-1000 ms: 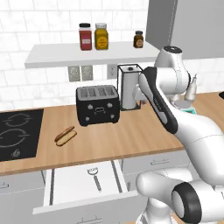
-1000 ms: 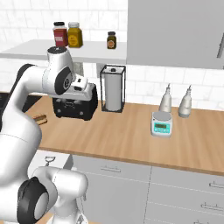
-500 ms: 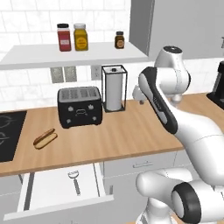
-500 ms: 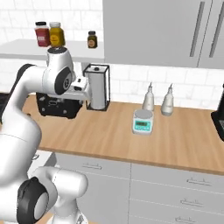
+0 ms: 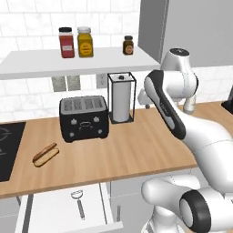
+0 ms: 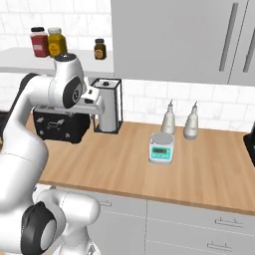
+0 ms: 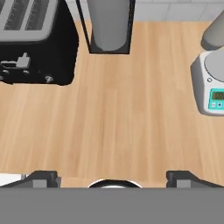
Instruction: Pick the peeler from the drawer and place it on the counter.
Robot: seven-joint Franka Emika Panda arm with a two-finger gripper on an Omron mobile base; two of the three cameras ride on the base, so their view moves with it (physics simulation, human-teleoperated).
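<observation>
The end effector (image 7: 111, 177) hangs wide open and empty over the light-brown wood-grain surface (image 7: 131, 113). The slim grey metal peeler (image 5: 79, 201) lies in the open white drawer (image 5: 50, 214) – better to descend straight, fingers across its thin handle.

The counter (image 5: 136, 150) is smooth, matt light wood grain. At its left edge the toaster (image 5: 84, 118) looks glossy black, with grey metal slots. The peeler (image 5: 78, 202) seems dull grey metal.

A black toaster (image 5: 84, 118) stands beside a paper-towel holder (image 5: 121, 97), a hot dog (image 5: 45, 154) nearby.
</observation>
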